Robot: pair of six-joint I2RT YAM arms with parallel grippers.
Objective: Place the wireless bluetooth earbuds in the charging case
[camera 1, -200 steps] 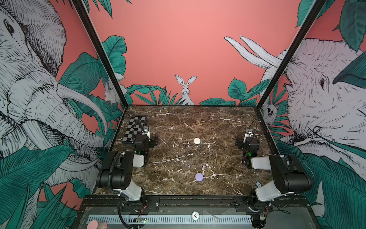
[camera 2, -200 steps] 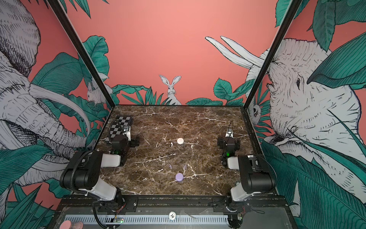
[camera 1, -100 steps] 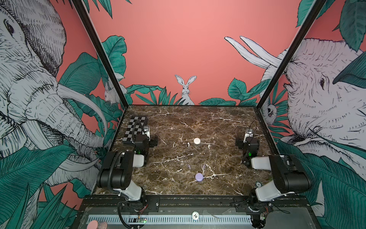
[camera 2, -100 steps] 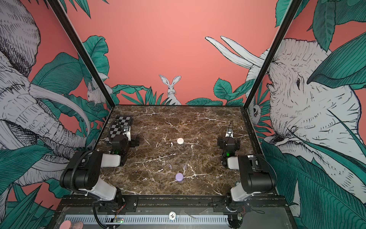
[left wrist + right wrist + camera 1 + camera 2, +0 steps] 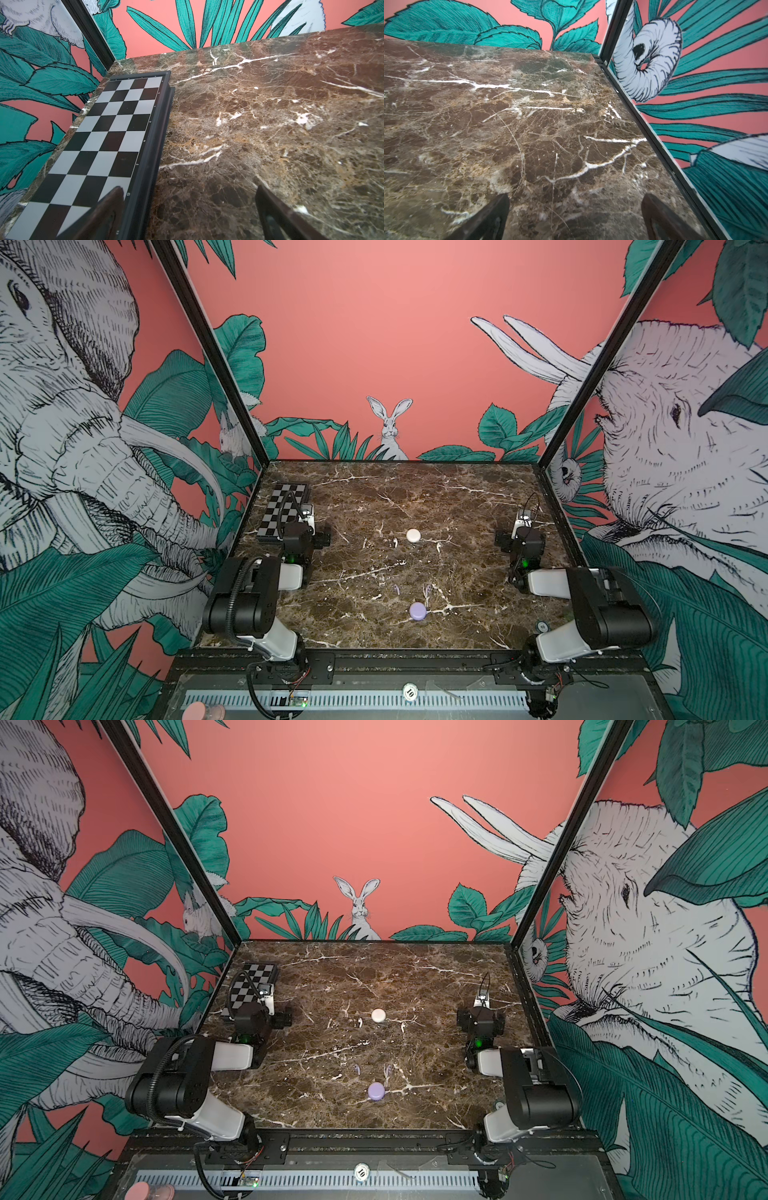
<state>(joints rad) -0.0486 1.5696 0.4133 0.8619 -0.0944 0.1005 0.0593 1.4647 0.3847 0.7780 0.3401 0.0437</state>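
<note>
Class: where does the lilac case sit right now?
In both top views the lilac case lies centre-front on the table, two lilac earbuds just behind it.

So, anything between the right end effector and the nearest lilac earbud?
Nothing visible: only bare brown marble tabletop separates the open right end effector from that tiny lilac stemmed plastic earbud, lying loose just beyond the round lilac charging case.

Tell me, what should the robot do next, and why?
Probably bring the right gripper toward the lilac case, which looks shut. It and the left gripper are open and empty, off to the sides, while the two lilac earbuds lie loose near that case.
</note>
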